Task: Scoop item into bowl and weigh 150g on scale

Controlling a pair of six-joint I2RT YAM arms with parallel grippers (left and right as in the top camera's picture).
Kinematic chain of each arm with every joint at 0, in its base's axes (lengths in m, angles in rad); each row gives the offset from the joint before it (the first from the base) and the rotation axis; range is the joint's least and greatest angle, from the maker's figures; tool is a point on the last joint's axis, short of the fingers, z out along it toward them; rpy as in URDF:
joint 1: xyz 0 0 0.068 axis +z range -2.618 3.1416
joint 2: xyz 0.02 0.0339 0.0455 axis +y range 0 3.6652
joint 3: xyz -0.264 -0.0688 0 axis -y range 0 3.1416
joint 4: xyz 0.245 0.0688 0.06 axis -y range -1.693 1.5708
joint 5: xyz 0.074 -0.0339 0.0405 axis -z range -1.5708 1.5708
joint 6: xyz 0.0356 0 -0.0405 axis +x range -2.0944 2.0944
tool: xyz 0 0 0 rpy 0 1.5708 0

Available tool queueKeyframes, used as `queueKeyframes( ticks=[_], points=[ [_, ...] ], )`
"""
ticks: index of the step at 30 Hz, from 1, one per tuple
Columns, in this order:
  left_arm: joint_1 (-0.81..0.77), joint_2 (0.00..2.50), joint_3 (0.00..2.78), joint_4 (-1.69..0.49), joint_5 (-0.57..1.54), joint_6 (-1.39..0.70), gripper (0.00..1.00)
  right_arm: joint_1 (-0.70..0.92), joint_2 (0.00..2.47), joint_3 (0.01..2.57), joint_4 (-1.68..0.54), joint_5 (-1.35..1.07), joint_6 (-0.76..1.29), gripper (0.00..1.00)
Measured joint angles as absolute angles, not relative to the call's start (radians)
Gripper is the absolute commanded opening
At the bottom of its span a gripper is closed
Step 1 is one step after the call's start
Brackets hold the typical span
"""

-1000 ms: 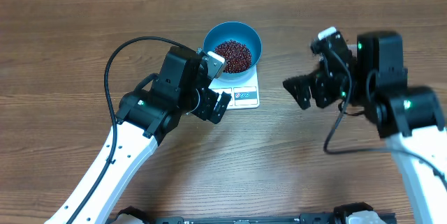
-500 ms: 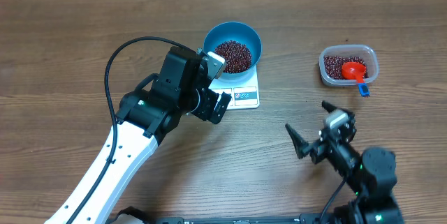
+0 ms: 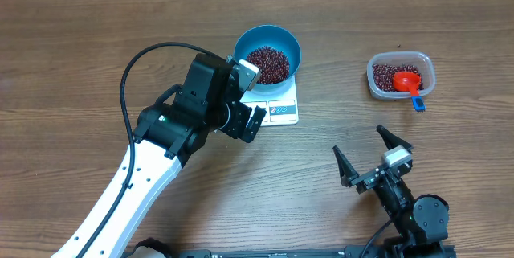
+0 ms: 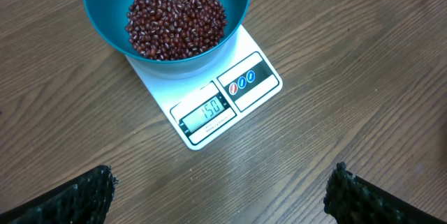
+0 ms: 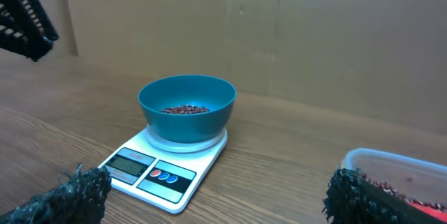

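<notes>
The teal bowl [image 3: 267, 49] stands on the white scale [image 3: 283, 112] and holds a heap of dark red-brown beans [image 3: 267, 63]. In the left wrist view the bowl [image 4: 105, 15], its beans [image 4: 174, 18] and the scale [image 4: 244, 102] lie ahead, and the display [image 4: 206, 110] reads 150. My left gripper [image 3: 254, 107] hovers open just left of the scale, nothing between its fingers [image 4: 77, 199]. My right gripper [image 3: 369, 155] is open and empty near the table's front right. It faces the bowl [image 5: 186, 105] and the scale [image 5: 164, 175].
A clear plastic tub [image 3: 401, 75] at the back right holds more beans and an orange-red scoop [image 3: 408, 80] with a blue handle tip. The tub's rim [image 5: 398, 161] shows at the right of the right wrist view. A cardboard wall stands behind the table.
My right arm has swung from beside the tub toward the front edge, uncovering the tub and scoop. The left arm, bowl and scale have not moved.
</notes>
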State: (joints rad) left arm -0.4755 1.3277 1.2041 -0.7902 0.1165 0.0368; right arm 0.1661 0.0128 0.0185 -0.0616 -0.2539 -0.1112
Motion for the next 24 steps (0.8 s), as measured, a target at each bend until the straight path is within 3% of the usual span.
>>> queueKeyframes(
  ticks=[24],
  points=[
    [-0.476,1.328,1.204,-0.79,0.117,0.037,1.0,0.166,0.013,0.019,-0.064,-0.229,-0.107,1.0]
  ],
)
